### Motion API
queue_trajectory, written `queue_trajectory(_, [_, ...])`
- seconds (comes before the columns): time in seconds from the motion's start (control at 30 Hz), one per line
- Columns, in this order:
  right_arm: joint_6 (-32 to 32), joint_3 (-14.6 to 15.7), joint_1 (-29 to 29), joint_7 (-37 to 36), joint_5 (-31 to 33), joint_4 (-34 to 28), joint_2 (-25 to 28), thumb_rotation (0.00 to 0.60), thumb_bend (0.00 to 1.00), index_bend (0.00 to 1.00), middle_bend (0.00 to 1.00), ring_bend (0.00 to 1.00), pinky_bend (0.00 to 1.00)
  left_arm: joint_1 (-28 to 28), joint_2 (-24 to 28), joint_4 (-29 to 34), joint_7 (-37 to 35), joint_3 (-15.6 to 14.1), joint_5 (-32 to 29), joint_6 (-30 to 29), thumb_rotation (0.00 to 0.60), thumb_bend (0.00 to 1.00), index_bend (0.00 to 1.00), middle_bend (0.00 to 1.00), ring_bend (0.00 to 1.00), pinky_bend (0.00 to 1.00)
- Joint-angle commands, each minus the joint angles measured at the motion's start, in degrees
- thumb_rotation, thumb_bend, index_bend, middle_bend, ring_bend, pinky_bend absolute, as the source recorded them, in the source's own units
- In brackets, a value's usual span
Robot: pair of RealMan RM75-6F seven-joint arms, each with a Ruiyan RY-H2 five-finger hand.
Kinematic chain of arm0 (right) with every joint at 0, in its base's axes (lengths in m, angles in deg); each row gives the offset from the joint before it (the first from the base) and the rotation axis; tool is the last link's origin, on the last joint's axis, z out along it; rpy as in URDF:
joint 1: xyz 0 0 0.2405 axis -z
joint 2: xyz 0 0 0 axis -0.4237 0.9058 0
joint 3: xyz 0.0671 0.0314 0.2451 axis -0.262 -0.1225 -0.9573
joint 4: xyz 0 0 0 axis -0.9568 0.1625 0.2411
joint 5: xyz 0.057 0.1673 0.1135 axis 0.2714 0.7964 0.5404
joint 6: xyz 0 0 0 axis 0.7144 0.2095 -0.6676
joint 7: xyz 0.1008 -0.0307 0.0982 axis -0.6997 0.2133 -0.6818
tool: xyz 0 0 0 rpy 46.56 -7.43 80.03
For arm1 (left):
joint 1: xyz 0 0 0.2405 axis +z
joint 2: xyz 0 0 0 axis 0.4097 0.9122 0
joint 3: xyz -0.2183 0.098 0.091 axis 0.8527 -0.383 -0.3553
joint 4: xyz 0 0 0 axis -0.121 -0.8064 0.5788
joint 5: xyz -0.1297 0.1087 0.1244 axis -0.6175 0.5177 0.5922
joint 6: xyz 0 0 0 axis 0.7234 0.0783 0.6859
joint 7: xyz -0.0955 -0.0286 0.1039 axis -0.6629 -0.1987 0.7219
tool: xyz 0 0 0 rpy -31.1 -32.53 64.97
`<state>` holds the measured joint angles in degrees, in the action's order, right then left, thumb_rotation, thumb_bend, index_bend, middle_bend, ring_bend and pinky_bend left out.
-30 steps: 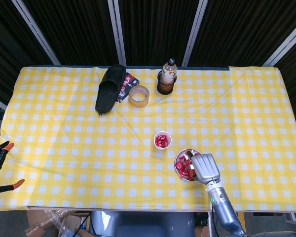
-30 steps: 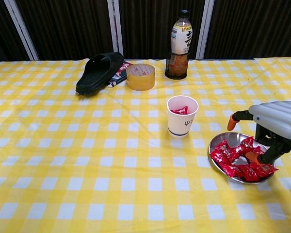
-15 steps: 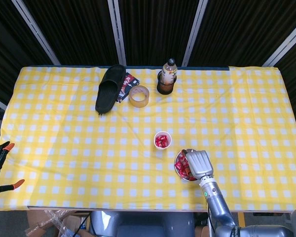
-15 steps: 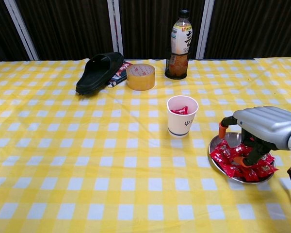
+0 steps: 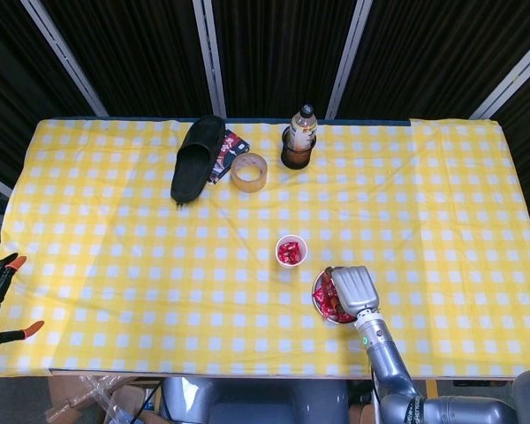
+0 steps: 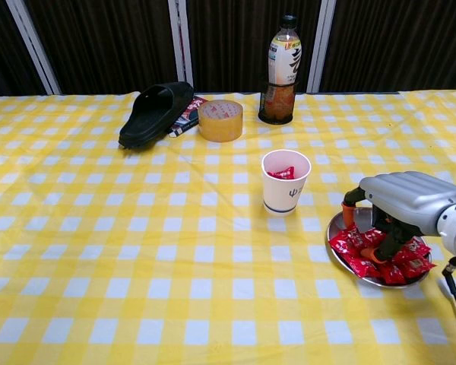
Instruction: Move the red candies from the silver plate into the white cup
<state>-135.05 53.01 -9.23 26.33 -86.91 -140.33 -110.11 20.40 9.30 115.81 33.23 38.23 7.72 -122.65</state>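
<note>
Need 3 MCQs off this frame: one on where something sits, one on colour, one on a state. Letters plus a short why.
1. Where is the tape roll?
A. Between the slipper and the bottle
B. On the silver plate
C. Inside the cup

2. What colour is the slipper?
A. White
B. Black
C. Red

3. What is in the white cup?
A. Nothing
B. Some red candy
C. A bottle cap

Answers:
1 A: the tape roll lies right of the slipper and left of the bottle.
2 B: the slipper is plainly black.
3 B: red candies show inside the white cup, while the right hand reaches into the silver plate.
</note>
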Motion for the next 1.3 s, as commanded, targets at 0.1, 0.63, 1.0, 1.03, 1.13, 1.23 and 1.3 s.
queue_trajectory(0.1, [0.85, -0.07, 0.15, -0.54, 0.07, 1.11, -0.63, 0.600, 0.33, 0.52, 0.99, 1.00, 0.99, -0.02, 0.01, 0.05, 0.06, 0.03, -0.03, 0.01, 0.600, 0.03, 0.00, 0.00, 0.00, 0.00])
queue_trajectory(0.63, [-1.61, -0.65, 0.89, -0.25, -4.09, -3.77, 2.04, 0.600, 0.41, 0.56, 0.99, 1.00, 0.99, 0.14, 0.04, 0.02, -0.30, -0.04, 0.40, -0.40, 0.600, 0.03, 0.00, 0.00, 0.00, 0.00])
queue_trajectory(1.0, [-5.37, -4.05, 0.48, 1.91, -6.96, -14.03, 7.93, 0.600, 0.41, 0.56, 0.99, 1.00, 0.99, 0.17, 0.04, 0.06, -0.21, -0.08, 0.63, -0.57, 0.600, 0.03, 0.00, 0.00, 0.00, 0.00])
queue_trajectory(1.03, [-5.51, -4.70, 0.20, 2.13, -6.97, -14.92, 8.34, 0.600, 0.41, 0.56, 0.99, 1.00, 0.99, 0.16, 0.04, 0.08, -0.20, -0.08, 0.60, -0.52, 0.600, 0.03, 0.00, 0.00, 0.00, 0.00])
queue_trajectory(1.13, [-5.42, -6.49, -0.88, 2.91, -6.46, -16.87, 8.98, 0.600, 0.41, 0.56, 0.99, 1.00, 0.99, 0.09, 0.06, 0.18, -0.21, -0.02, 0.41, -0.34, 0.600, 0.03, 0.00, 0.00, 0.00, 0.00])
queue_trajectory(1.23, [-4.74, -8.46, -2.45, 3.88, -4.54, -17.78, 8.73, 0.600, 0.41, 0.56, 0.99, 1.00, 0.99, -0.02, 0.11, 0.27, -0.37, 0.08, 0.02, 0.01, 0.600, 0.03, 0.00, 0.00, 0.00, 0.00])
queue_trajectory(1.3, [-4.22, -9.61, -3.61, 4.51, -3.34, -17.66, 8.20, 0.600, 0.41, 0.56, 0.99, 1.00, 0.99, -0.09, 0.17, 0.24, -0.49, 0.11, -0.15, 0.24, 0.600, 0.03, 0.00, 0.00, 0.00, 0.00])
